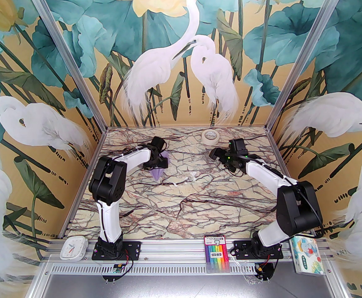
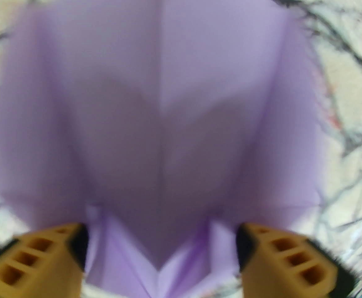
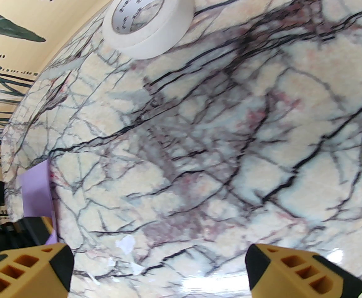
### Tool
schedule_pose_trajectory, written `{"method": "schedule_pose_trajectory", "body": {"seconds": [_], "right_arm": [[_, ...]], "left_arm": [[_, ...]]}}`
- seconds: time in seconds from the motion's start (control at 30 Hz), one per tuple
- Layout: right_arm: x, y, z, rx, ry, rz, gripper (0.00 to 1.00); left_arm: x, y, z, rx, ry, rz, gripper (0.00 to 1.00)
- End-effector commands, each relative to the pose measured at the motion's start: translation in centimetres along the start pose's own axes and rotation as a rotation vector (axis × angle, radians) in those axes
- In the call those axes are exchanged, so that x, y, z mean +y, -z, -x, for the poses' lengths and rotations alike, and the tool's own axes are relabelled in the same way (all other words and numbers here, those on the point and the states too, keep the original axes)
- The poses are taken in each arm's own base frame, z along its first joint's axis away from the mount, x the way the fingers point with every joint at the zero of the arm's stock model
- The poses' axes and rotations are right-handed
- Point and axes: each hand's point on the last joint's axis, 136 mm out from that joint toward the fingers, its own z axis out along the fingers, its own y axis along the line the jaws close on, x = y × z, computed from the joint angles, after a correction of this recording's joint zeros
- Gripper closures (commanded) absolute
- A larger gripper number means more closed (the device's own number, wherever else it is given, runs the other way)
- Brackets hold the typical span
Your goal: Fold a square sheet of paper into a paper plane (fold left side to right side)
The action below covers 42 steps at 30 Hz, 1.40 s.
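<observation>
Paper plane [image 1: 158, 173] lies on counter [image 1: 181, 209] toward far-left corner, pointed, centre ridge showing. Left tool [image 2: 160, 250] right over it, jaws wide, gripping nothing. Right tool [image 3: 159, 265] wide, empty, near tape roll [image 3: 146, 20]. Folding looks essentially finished.

Top external: fixed high, behind left arm [image 1: 106, 178] and right arm [image 1: 295, 203], looks down and forward over whole marble table [image 1: 181, 209] to far wall; farthest, widest view.

Left wrist: directly above paper plane [image 2: 159, 119], faces down, very near, blurred; left gripper [image 2: 161, 244] frames bottom edge.

Right wrist: low over far right of table [image 3: 230, 119], looks down at slant toward far wall; right gripper [image 3: 159, 259] at bottom edge.

Shared: paper plane [image 1: 158, 173] in all three, at left edge of right wrist view as paper plane [image 3: 35, 194]; tape roll [image 1: 210, 136] in top external and right wrist, tape roll [image 3: 146, 20].
</observation>
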Motion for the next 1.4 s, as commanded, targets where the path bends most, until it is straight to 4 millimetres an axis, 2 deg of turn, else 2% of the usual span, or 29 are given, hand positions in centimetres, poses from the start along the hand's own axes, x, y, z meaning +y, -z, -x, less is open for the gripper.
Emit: {"method": "schedule_pose_trajectory", "body": {"seconds": [0.0, 0.1, 0.17, 0.23, 0.3, 0.33, 0.4, 0.47, 0.53, 0.63, 0.73, 0.87, 0.97, 1.0, 1.07, 1.1, 1.37], "right_arm": [[-0.5, 4.1, 3.1, -0.143, 0.107, -0.08, 0.01], [-2.2, 6.7, 4.8, -0.255, 0.187, -0.164, 0.01], [-3.8, 8.1, 5.8, -0.336, 0.252, -0.241, 0.01], [-5.9, 9.5, 6.6, -0.445, 0.339, -0.351, 0.01], [-7.5, 10.3, 7.1, -0.552, 0.387, -0.421, 0.01], [-8.2, 10.5, 7.1, -0.596, 0.415, -0.436, 0.01], [-9.2, 10.5, 7.1, -0.672, 0.452, -0.449, 0.01], [-10.5, 9.9, 6.8, -0.735, 0.432, -0.439, 0.01], [-10.7, 9.2, 6.9, -0.8, 0.428, -0.395, 0.01], [-10.6, 7.2, 6.9, -0.818, 0.504, -0.371, 0.01], [-11.5, 5.2, 6.9, -0.806, 0.514, -0.377, 0.01], [-11.6, 3.9, 6.7, -0.757, 0.521, -0.312, 0.01], [-12.6, 3.1, 6.5, -0.751, 0.489, -0.22, 0.01], [-12.8, 3.4, 6.5, -0.771, 0.48, -0.224, 0.01], [-13.6, 3.9, 6.6, -0.782, 0.442, -0.267, 0.01], [-13.9, 4.2, 6.8, -0.805, 0.426, -0.284, 0.01], [-13.0, 3.4, 6.7, -0.764, 0.469, -0.253, 0.01]], "left_arm": [[0.3, 6.8, 2.8, -0.117, 0.056, -0.043, 0.0], [2.9, 10.1, 3.6, -0.215, 0.131, 0.001, 0.01], [5.9, 12.0, 3.9, -0.3, 0.206, 0.074, 0.0], [9.9, 13.4, 3.7, -0.401, 0.277, 0.183, 0.0], [13.3, 13.5, 2.7, -0.429, 0.35, 0.225, 0.0], [15.4, 13.2, 1.9, -0.452, 0.384, 0.279, 0.01], [18.3, 12.4, 0.9, -0.509, 0.396, 0.35, 0.0], [19.8, 11.4, 0.0, -0.565, 0.379, 0.375, 0.0], [20.9, 10.4, -0.2, -0.646, 0.35, 0.405, 0.01], [20.5, 9.6, 0.6, -0.782, 0.259, 0.389, 0.0], [19.6, 8.9, 1.6, -0.936, 0.209, 0.301, 0.0], [17.2, 7.4, 2.3, -0.985, 0.125, 0.133, 0.0], [15.6, 6.4, 1.6, -0.977, 0.061, 0.043, 0.01], [16.0, 6.8, 1.6, -1.037, 0.065, 0.055, 0.0], [16.1, 6.3, 1.5, -0.976, 0.086, 0.053, 0.01], [16.2, 6.5, 1.7, -1.0, 0.08, 0.057, 0.01], [16.2, 6.5, 1.6, -1.001, 0.079, 0.058, 0.01]]}}
